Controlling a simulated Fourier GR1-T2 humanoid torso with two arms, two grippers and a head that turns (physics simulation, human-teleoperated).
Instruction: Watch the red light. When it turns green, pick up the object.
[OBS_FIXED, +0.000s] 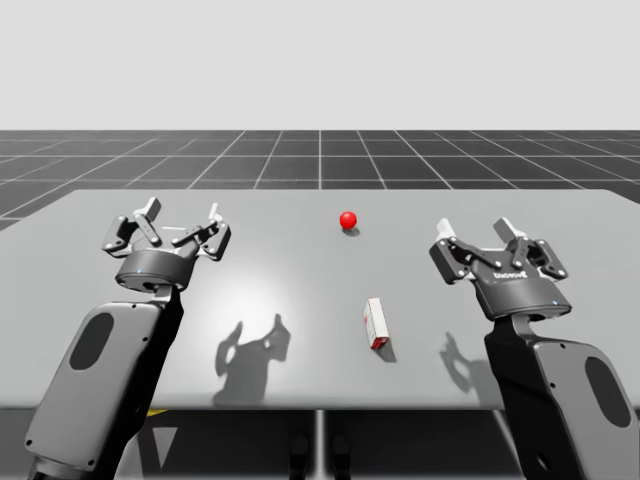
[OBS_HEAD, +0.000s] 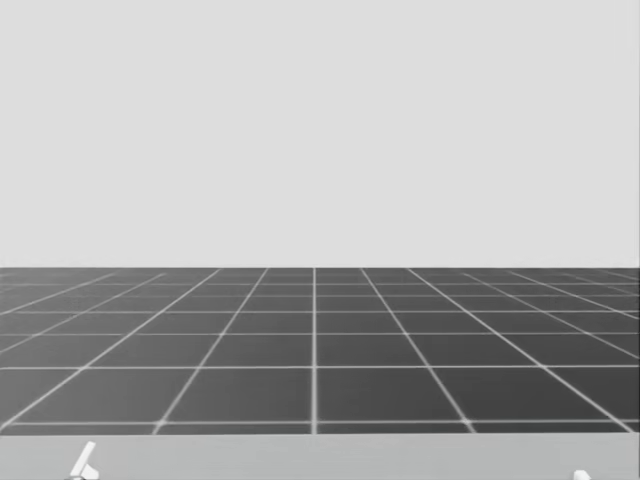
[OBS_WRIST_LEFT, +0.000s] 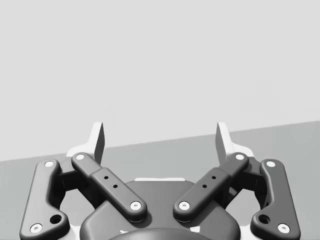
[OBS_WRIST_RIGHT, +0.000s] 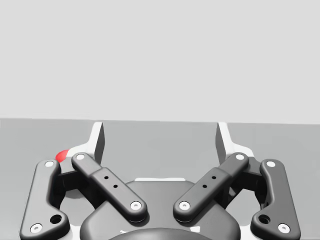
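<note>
Both the left gripper (OBS_FIXED: 182, 212) and the right gripper (OBS_FIXED: 477, 230) are spread apart, and the white box (OBS_FIXED: 376, 322) should be left untouched while the light (OBS_FIXED: 348, 219) is red.

Camera layout.
High view overlooks the whole table (OBS_FIXED: 300, 270); head view faces the horizon; wrist views sit close behind their jaws, the right sharing high's red light (OBS_FIXED: 348, 219).

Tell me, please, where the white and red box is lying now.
In the high view the white and red box lies on the table, right of centre, nearer me than the red light and closer to my right gripper.
</note>
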